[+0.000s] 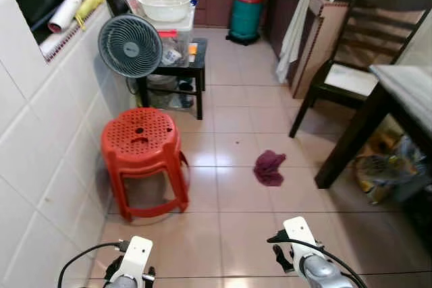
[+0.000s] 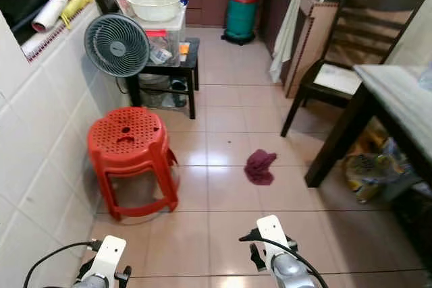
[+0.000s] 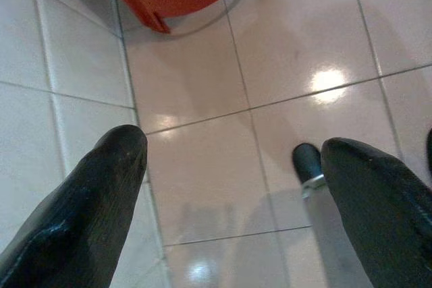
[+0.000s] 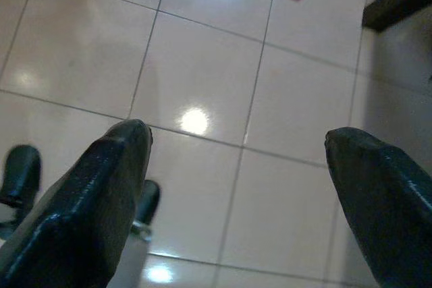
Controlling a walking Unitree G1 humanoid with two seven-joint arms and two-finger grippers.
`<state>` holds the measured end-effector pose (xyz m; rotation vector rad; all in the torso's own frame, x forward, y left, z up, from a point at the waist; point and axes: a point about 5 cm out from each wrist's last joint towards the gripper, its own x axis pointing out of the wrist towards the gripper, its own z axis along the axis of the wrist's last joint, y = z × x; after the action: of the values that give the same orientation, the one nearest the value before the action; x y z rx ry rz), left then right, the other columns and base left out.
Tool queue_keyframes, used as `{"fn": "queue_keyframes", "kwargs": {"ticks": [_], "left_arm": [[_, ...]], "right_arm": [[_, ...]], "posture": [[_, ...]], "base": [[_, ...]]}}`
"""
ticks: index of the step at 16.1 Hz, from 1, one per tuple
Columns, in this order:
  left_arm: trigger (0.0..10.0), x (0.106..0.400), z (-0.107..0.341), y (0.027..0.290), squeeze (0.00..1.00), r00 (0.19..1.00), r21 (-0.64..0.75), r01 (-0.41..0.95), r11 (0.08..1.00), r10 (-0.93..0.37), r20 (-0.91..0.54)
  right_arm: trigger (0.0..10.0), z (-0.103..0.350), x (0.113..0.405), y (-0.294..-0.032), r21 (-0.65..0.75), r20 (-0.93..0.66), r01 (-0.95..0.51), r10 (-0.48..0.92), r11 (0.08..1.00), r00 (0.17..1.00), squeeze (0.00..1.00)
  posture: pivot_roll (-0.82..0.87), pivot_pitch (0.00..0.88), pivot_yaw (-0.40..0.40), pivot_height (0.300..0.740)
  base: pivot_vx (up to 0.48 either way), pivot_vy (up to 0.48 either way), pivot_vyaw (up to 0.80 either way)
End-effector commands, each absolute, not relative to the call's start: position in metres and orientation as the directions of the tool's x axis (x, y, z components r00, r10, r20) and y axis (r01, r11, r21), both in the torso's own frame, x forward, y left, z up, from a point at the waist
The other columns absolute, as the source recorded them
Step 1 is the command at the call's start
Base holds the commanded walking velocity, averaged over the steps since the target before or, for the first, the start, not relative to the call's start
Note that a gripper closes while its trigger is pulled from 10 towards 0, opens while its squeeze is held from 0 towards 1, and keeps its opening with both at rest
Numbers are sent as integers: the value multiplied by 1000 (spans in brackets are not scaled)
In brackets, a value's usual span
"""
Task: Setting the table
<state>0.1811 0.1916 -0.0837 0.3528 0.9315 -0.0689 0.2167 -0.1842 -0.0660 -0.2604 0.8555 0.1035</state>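
While both arms hang low over the floor, left gripper [image 3: 229, 187] and right gripper [image 4: 236, 180] gape empty; the dark table [image 1: 405, 92], possibly stone-topped, runs lengthwise away on the right.

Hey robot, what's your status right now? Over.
Left pincer and right pincer open, empty, low over the floor. Dark table ahead on my right. Red stool and purple cloth on the tiles between.

The counter [image 1: 403, 84] at the right is cut off by the frame edge, its top mostly out of sight. Blurred bags [image 1: 385, 166] sit beneath it, contents unreadable. Items under the black side table [image 1: 177, 70] are too shadowed to identify.
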Motion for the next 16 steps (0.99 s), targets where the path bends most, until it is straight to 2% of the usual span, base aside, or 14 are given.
{"fn": "queue_keyframes", "kwargs": {"ticks": [1, 4, 6, 8, 13, 16], "left_arm": [[10000, 183, -83, 192, 0, 594, 274, 253, 928, 75, -801], [10000, 182, -82, 201, 0, 577, 305, 285, 909, 91, -812], [10000, 181, -82, 207, 0, 576, 306, 232, 923, 123, -808], [10000, 176, -84, 210, 0, 560, 278, 177, 944, 136, -817], [10000, 172, -86, 210, 0, 537, 288, 276, 917, 102, -838], [10000, 176, -84, 209, 0, 544, 274, 267, 924, 90, -834]], "right_arm": [[10000, -66, 215, -189, -164, -754, -110, -52, 980, 655, 0], [10000, -70, 211, -185, -127, -760, -47, -67, 991, 646, 0], [10000, -73, 206, -178, -117, -772, -98, -28, 988, 635, 0], [10000, -75, 202, -172, -147, -780, -213, 19, 966, 626, 0], [10000, -76, 201, -174, -151, -781, -188, -1, 970, 624, 0], [10000, -78, 198, -176, -160, -790, -203, -2, 966, 614, 0]], "posture": [[-101, 9, 11, 740], [-109, 4, 24, 740], [-104, 0, 12, 740], [-97, 0, 20, 740], [-107, 0, 19, 740], [-111, 0, 16, 740]], "base": [[0, 0, 0], [0, 0, 0], [0, 0, 0], [0, 0, 0], [0, 0, 780], [0, 0, 150]]}}
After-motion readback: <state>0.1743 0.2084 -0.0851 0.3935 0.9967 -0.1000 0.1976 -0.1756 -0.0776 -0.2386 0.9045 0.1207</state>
